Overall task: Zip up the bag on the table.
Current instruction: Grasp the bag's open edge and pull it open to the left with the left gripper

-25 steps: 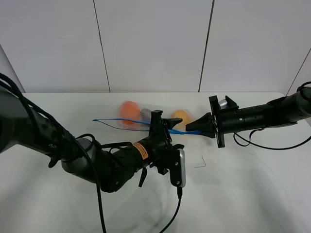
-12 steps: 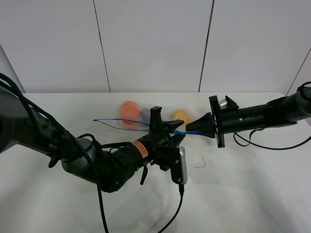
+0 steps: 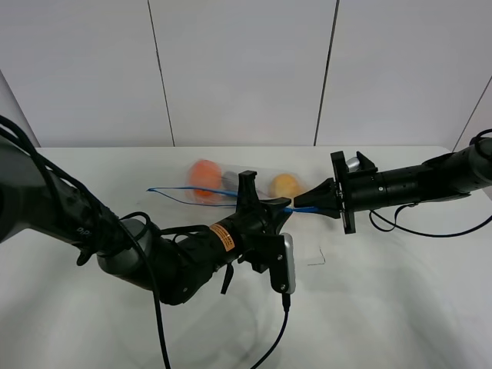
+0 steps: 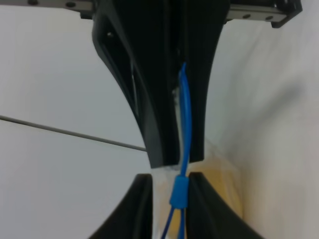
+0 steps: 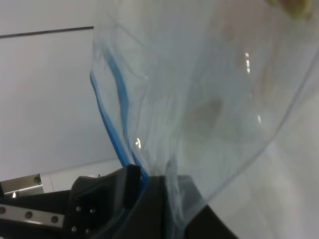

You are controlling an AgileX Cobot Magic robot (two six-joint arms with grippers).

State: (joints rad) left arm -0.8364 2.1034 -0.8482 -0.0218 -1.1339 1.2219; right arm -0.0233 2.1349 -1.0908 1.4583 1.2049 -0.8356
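The clear bag [image 3: 231, 187] lies on the white table [image 3: 400, 300], with an orange fruit [image 3: 204, 172], a yellow fruit [image 3: 286, 184] and a dark eggplant [image 3: 229, 179] inside. Its blue zipper strip [image 3: 192, 193] runs along the near edge. My left gripper [image 3: 274, 207] is closing on the strip. In the left wrist view the strip [image 4: 185, 114] runs between the slightly open fingers [image 4: 149, 99], and the blue slider [image 4: 179, 191] sits just past their tips. My right gripper [image 3: 298, 204] is shut on the bag's right end; its wrist view shows clear film [image 5: 209, 99] and the strip [image 5: 115, 94].
A silver-edged camera module [image 3: 286, 265] hangs from the left wrist just above the table. Cables [image 3: 280, 330] trail towards the front edge. A small dark mark [image 3: 317, 257] lies on the table right of centre. A panelled white wall [image 3: 246, 69] stands behind.
My left gripper has slid a little to the right along the zipper strip, towards the right gripper. The blue strip visible between the two grippers is shorter. The right arm has stayed still.
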